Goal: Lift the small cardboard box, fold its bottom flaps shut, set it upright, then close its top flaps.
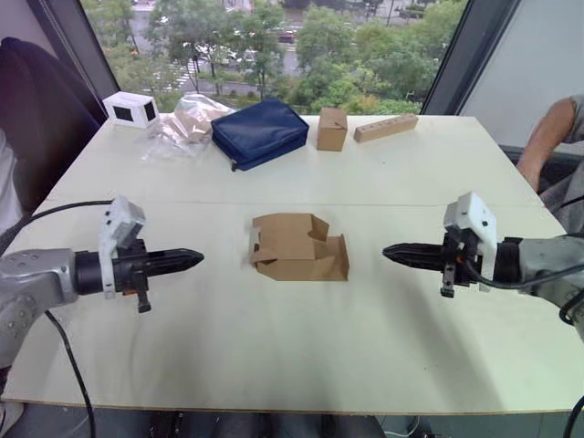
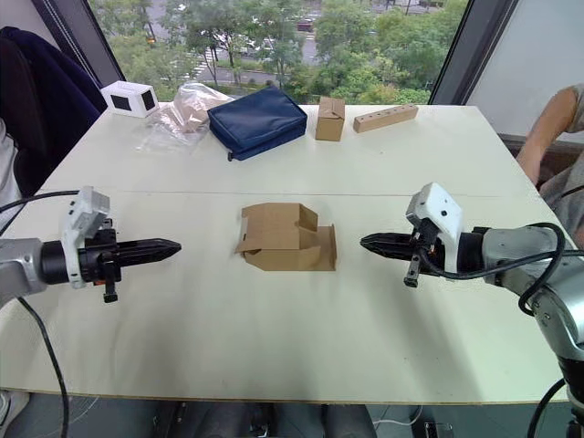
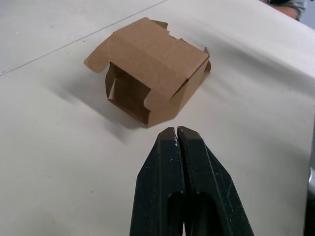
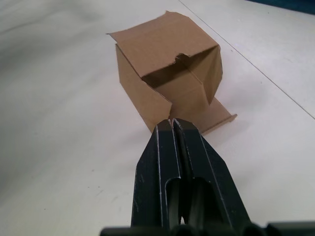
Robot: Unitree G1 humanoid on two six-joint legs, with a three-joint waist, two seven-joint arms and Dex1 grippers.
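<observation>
Both your grippers, left gripper (image 1: 193, 260) and right gripper (image 1: 391, 251), hover with fingers pressed together, empty, flanking the small cardboard box (image 1: 299, 246) from either side (presumably lined up for a two-sided lift). It lies on its side mid-table (image 1: 274, 356), flaps at both ends loose.

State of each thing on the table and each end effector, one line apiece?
Box: on its side, flaps open both ends, untouched.
Left end effector: shut, empty, beside box.
Right end effector: shut, empty, beside box.
Taped box: upright, closed.
Blue pouch: lying flat.
</observation>
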